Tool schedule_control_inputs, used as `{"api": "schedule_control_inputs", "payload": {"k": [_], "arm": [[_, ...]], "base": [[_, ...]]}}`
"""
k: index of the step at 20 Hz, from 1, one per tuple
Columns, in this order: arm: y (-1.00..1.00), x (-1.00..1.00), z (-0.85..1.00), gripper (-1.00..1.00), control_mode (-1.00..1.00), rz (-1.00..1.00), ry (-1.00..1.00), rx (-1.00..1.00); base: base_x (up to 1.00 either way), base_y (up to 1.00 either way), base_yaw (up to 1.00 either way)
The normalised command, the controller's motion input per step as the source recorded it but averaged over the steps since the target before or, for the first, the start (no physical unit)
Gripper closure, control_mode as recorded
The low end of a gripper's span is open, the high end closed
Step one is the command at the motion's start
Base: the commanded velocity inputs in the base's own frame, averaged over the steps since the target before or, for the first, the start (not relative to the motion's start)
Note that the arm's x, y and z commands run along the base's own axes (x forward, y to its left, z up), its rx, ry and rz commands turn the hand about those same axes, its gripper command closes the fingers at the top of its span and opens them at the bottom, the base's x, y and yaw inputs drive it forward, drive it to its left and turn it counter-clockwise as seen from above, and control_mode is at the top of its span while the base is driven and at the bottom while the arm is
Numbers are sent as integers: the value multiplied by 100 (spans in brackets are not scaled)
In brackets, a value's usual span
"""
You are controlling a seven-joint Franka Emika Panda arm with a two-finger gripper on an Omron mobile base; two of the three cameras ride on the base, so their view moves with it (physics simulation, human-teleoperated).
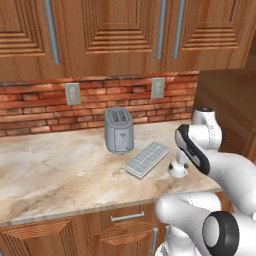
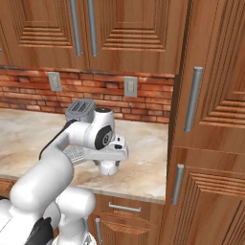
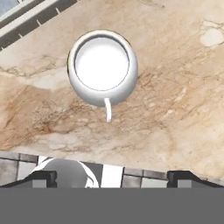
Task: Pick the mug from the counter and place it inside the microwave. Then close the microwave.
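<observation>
Reach-for-mug step: tool (image 3: 112, 177) is hanging above the tabletop (image 1: 55, 170) with jaws spread wide, holding nothing. Mug (image 3: 103, 67) is sitting upright near the front edge, beside a flat grid tray (image 1: 147, 159) and near the toaster (image 1: 118, 130). Next: lowering and centring over the mug, then closing.

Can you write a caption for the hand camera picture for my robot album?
Open fingers hover above a small round white mug standing upright on the beige marbled counter.
</observation>
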Motion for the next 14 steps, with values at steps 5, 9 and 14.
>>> {"api": "schedule_control_inputs", "payload": {"k": [5,9,14], "arm": [[-1,0,-7,-100,-100,0,-5,3],[0,0,0,-100,-100,0,-10,1],[0,0,0,-100,-100,0,-18,0]], "base": [[0,0,0],[0,0,0],[0,0,0]]}}
